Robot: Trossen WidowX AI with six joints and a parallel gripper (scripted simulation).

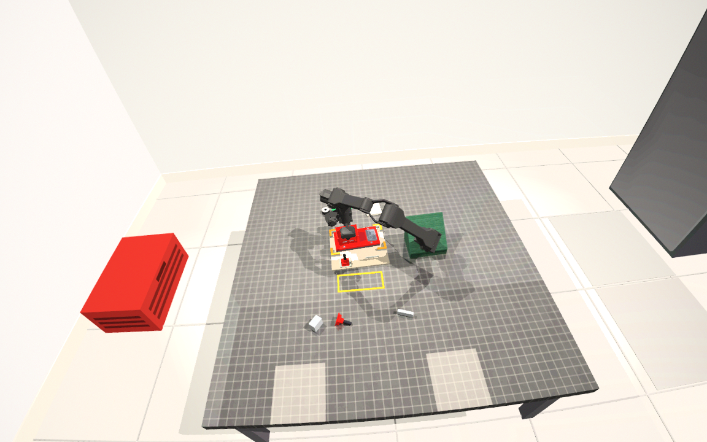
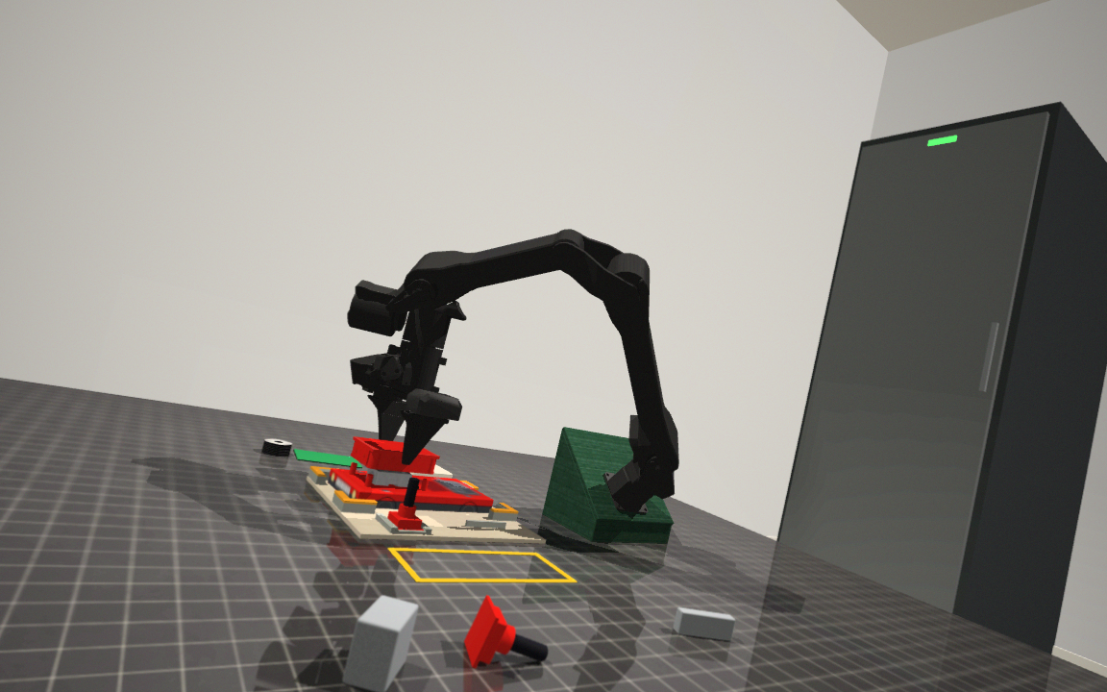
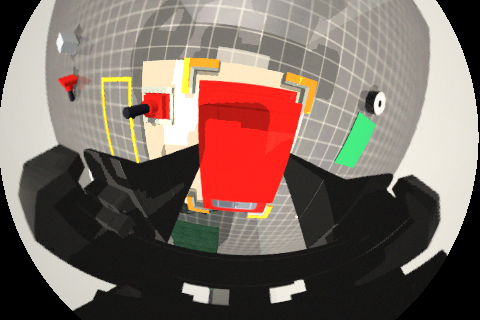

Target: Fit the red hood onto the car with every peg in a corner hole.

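Observation:
My gripper is shut on the red hood, one finger at each long side. The hood is held roof up, low over the front part of the red chassis. In the exterior view a gap shows between hood and deck, with the pale engine block in it. One peg shows near the hood's front corner; the others are hidden or too small to tell. The chassis sits between orange-topped corner stops on the beige jig.
A red piece with a black handle stands on the jig beside the car. A similar one lies nearer the front, between grey blocks. A green wedge stands by the arm's base.

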